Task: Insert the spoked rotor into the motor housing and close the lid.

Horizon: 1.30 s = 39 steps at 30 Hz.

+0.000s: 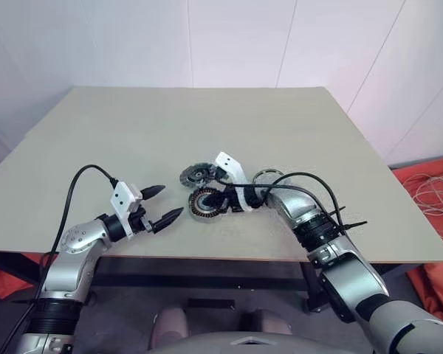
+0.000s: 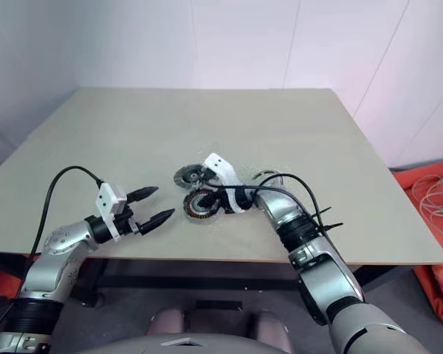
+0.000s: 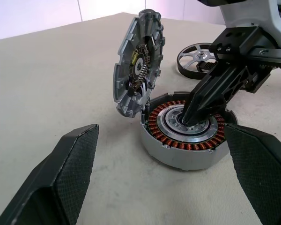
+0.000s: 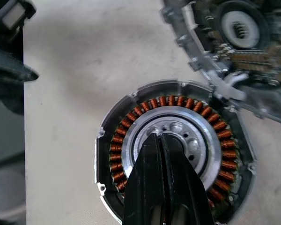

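The motor housing (image 4: 131,123), a ring of copper windings around a silver centre, lies near the table's front middle (image 1: 205,202). My right gripper (image 4: 160,137) is shut, and its tips rest on that silver centre with nothing held. The lid (image 3: 138,61), a silver ribbed disc, stands tilted up at the housing's far edge (image 1: 196,175). The spoked rotor (image 3: 196,56) lies flat on the table behind my right wrist (image 1: 268,177). My left gripper (image 1: 171,200) hovers open just left of the housing, apart from it, its fingers (image 3: 61,178) wide.
The beige table (image 1: 207,118) has bare room on its far half and left side. Its front edge (image 1: 229,258) runs just below the grippers. Black cables (image 1: 310,181) loop over my right forearm. Red cloth and white cords (image 1: 432,188) lie on the floor at right.
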Available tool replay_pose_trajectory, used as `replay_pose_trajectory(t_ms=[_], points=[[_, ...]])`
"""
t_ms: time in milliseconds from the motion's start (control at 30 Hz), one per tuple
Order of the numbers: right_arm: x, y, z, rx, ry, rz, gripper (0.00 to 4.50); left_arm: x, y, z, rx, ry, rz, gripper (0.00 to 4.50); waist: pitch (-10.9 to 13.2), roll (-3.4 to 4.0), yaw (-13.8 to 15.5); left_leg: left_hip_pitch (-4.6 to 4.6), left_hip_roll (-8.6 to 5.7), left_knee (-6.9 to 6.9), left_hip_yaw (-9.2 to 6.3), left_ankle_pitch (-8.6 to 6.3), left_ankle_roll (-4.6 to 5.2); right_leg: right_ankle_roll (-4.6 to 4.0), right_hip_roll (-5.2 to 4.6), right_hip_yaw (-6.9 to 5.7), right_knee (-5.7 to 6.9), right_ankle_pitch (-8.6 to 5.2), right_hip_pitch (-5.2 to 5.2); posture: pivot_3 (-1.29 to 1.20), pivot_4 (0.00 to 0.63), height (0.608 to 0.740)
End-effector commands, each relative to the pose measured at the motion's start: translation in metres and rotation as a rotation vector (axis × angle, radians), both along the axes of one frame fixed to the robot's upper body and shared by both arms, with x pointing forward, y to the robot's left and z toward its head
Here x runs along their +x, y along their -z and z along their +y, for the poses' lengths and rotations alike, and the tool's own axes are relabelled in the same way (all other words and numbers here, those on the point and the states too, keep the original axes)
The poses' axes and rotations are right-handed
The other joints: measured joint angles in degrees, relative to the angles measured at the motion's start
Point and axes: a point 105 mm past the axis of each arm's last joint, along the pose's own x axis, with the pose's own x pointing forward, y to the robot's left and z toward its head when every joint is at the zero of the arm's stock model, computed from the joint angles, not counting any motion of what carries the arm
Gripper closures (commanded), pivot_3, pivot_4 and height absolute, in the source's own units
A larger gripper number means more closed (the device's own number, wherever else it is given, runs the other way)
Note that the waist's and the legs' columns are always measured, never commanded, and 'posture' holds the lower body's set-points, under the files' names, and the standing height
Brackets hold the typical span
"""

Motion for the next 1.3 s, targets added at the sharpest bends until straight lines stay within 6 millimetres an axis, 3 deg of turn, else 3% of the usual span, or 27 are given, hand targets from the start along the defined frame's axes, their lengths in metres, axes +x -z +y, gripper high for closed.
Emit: replay_pose_trajectory(t_ms=[33, 233, 367, 500, 667, 800, 933, 1100, 1300], points=[[0.012, -0.048, 0.003, 0.113, 0.020, -0.099, 4.46, 0.002, -0.015, 0.000, 0.004, 0.002, -0.055, 0.00, 0.00, 0.00, 0.00, -0.05, 0.01, 0.00, 0.00, 0.00, -0.01, 0.00, 0.00, 0.00, 0.01, 0.00, -0.05, 0.00, 0.000, 0.740], [0.011, -0.065, -0.015, 0.109, 0.020, -0.153, 4.46, 0.007, -0.021, 0.015, 0.000, -0.053, -0.072, 0.00, -0.01, -0.01, 0.05, -0.18, -0.01, -0.09, 0.01, -0.02, 0.03, -0.17, 0.01, 0.00, 0.02, 0.09, -0.15, 0.00, 0.000, 0.740], [0.005, -0.077, -0.040, 0.144, 0.079, -0.127, 4.46, 0.016, -0.032, 0.041, -0.023, -0.176, -0.116, 0.00, 0.00, -0.01, 0.22, -0.46, -0.02, -0.09, 0.01, -0.02, 0.02, -0.34, 0.01, -0.01, 0.00, 0.19, -0.36, 0.00, 0.000, 0.740], [0.003, -0.082, -0.073, 0.206, 0.202, -0.065, 4.46, 0.015, -0.035, 0.053, -0.026, -0.214, -0.120, 0.00, 0.00, -0.02, 0.25, -0.42, -0.02, -0.08, 0.02, -0.03, 0.04, -0.02, 0.01, 0.00, -0.01, 0.01, -0.30, 0.00, 0.000, 0.740], [0.005, -0.089, -0.121, 0.325, 0.405, 0.046, 2.92, 0.013, -0.035, 0.056, -0.027, -0.218, -0.114, 0.00, 0.00, -0.02, 0.35, -0.18, -0.02, -0.06, 0.04, -0.01, 0.02, 0.02, 0.00, 0.00, -0.01, -0.02, -0.15, 0.00, 0.000, 0.740], [0.014, -0.077, -0.167, 0.356, 0.641, 0.137, 1.49, 0.006, -0.031, 0.051, -0.077, -0.181, -0.059, 0.00, -0.01, -0.03, 0.40, -0.15, -0.03, -0.02, 0.06, -0.01, 0.01, 0.03, 0.00, -0.01, -0.01, -0.02, -0.10, 0.00, 0.000, 0.740], [0.009, -0.065, -0.183, 0.382, 0.720, 0.222, 0.07, 0.002, -0.028, 0.048, -0.082, -0.159, -0.039, 0.00, -0.01, 0.01, 0.43, -0.14, -0.02, -0.02, 0.07, 0.00, 0.01, 0.02, 0.01, -0.02, -0.01, -0.02, -0.11, 0.00, 0.000, 0.740], [0.005, -0.032, -0.199, 0.455, 0.852, 0.422, 0.03, -0.011, -0.018, 0.039, -0.044, -0.104, -0.006, 0.00, -0.01, 0.05, 0.33, -0.14, -0.02, -0.04, 0.10, -0.01, 0.02, 0.03, 0.01, -0.04, -0.03, -0.02, -0.11, 0.00, 0.000, 0.740], [0.000, -0.015, -0.189, 0.481, 0.850, 0.534, 0.03, -0.011, -0.019, 0.032, -0.047, -0.091, -0.020, 0.00, -0.03, 0.17, 0.47, -0.14, -0.03, -0.03, 0.09, -0.01, 0.01, 0.04, 0.00, -0.06, -0.04, -0.02, -0.14, 0.00, 0.000, 0.740]])
